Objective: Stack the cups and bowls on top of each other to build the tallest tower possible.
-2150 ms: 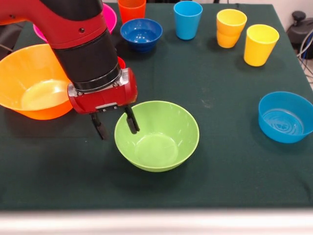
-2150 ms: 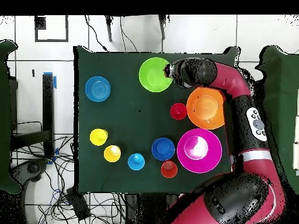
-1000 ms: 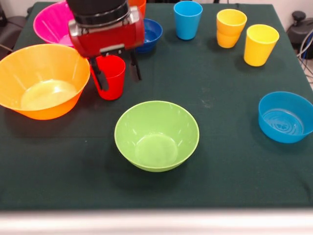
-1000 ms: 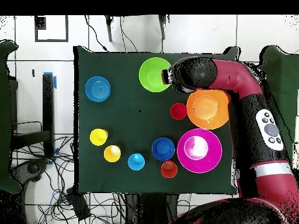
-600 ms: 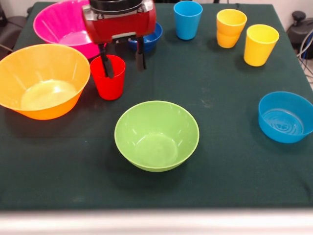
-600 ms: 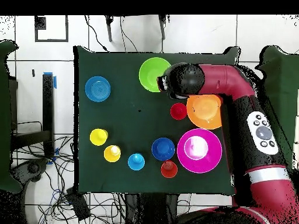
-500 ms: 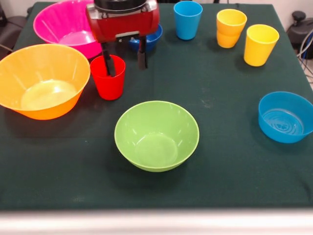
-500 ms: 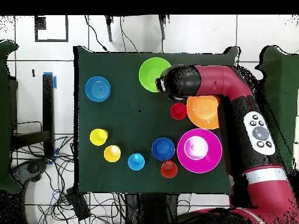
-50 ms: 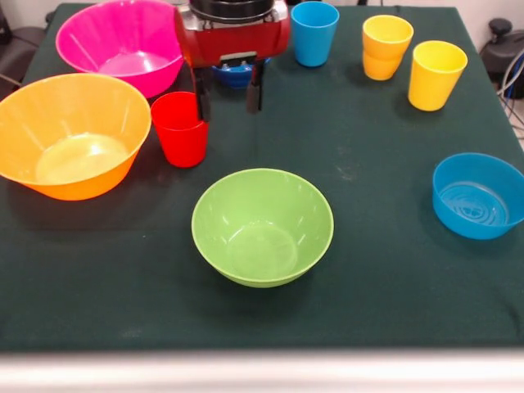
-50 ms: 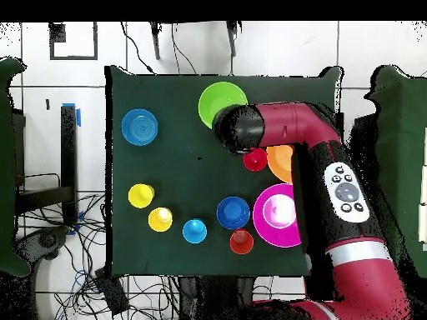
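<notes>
My gripper (image 9: 227, 100) hangs open and empty above the table, its left finger level with the right rim of the red cup (image 9: 182, 128). The green bowl (image 9: 262, 227) sits in the middle foreground. The yellow-orange bowl (image 9: 70, 135) and pink bowl (image 9: 119, 45) are at the left. Behind the gripper, the dark blue bowl (image 9: 237, 75) is half hidden. A light blue cup (image 9: 314, 31), two yellow cups (image 9: 386, 45) (image 9: 436, 74) and a light blue bowl (image 9: 479, 195) stand at the right. From overhead, an orange cup (image 10: 241, 242) shows. Each piece stands alone; no tower is in view.
The dark green cloth (image 9: 385, 270) covers the table up to its pale front edge. In the overhead view the arm (image 10: 288, 125) crosses over the yellow-orange bowl (image 10: 281, 162) and the rim of the green bowl (image 10: 218, 102). Cables lie on the floor beside the table.
The gripper has left the green bowl, risen and moved back toward the red cup. It now hangs just right of it, still open.
</notes>
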You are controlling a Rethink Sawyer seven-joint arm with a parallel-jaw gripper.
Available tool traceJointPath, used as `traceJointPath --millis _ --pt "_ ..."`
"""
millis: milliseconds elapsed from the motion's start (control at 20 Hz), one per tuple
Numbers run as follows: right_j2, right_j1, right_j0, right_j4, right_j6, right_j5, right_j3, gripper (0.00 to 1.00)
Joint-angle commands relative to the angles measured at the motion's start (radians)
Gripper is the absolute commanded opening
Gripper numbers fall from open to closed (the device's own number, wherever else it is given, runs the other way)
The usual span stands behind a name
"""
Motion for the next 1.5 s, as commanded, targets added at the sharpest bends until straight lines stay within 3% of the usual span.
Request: traceJointPath --millis 50,800,1200,1500 --pt "-0.144 0.032 0.060 -0.065 0.210 -0.064 0.093 1.00" --pt "-0.225 0.051 0.070 -0.051 0.150 -0.074 0.086 1.00" --pt "-0.198 0.116 0.043 -0.011 0.150 -0.167 0.089 1.00" --pt "-0.190 0.130 0.035 0.017 0.132 -0.167 0.097 1.00"
